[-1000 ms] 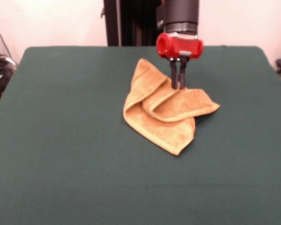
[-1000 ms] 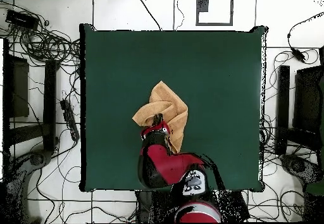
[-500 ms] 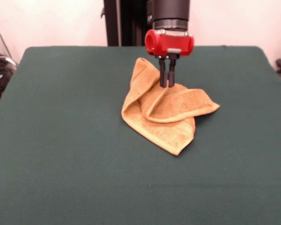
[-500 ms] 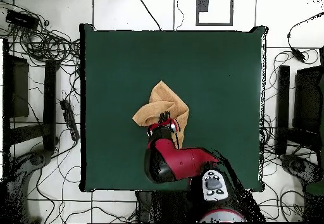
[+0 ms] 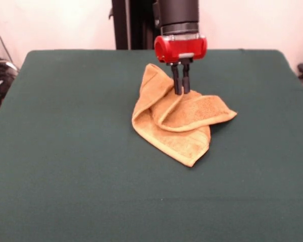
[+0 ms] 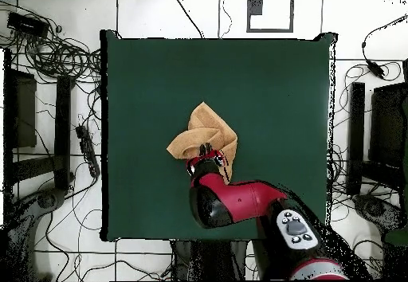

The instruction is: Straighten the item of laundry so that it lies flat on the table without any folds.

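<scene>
The item of laundry [image 5: 184, 128], an orange-tan terry towel, lies crumpled near the middle of the table [image 5: 65, 151], with one flap folded over and a raised ridge along its far side. My gripper [image 5: 181, 92] comes down at a slant onto that ridge. Its two dark fingers stand close together, pinched on a fold of the cloth. In the overhead view the towel [image 6: 209, 129] sits a little left of the table's [image 6: 279, 95] centre, and the gripper [image 6: 209, 150] is at its lower edge, largely covered by the red arm.
Dark green cloth stretches wide on every side of the towel. Cables and black equipment [image 6: 48, 119] lie on the floor off the table's sides. The black pedestal column [image 5: 136, 22] rises behind the far edge.
The gripper has shifted left in the front view, and the pinched ridge of towel has moved slightly with it. The arm's elbow has swung sideways in the overhead view.
</scene>
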`<move>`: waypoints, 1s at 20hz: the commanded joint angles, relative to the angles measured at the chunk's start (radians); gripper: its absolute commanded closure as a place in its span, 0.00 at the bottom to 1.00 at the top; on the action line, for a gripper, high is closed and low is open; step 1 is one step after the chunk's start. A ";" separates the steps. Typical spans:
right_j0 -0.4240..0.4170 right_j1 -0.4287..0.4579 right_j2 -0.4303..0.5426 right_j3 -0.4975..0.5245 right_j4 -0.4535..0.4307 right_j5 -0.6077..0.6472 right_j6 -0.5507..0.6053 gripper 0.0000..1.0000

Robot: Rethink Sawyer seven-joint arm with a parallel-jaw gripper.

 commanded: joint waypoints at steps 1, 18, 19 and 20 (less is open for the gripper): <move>-0.134 -0.001 0.314 0.132 -0.088 0.222 0.059 1.00; -0.228 -0.022 0.350 0.211 -0.216 0.297 -0.020 1.00; -0.241 -0.019 0.360 0.217 -0.227 0.304 -0.026 1.00; -0.261 -0.015 0.376 0.226 -0.236 0.321 -0.037 1.00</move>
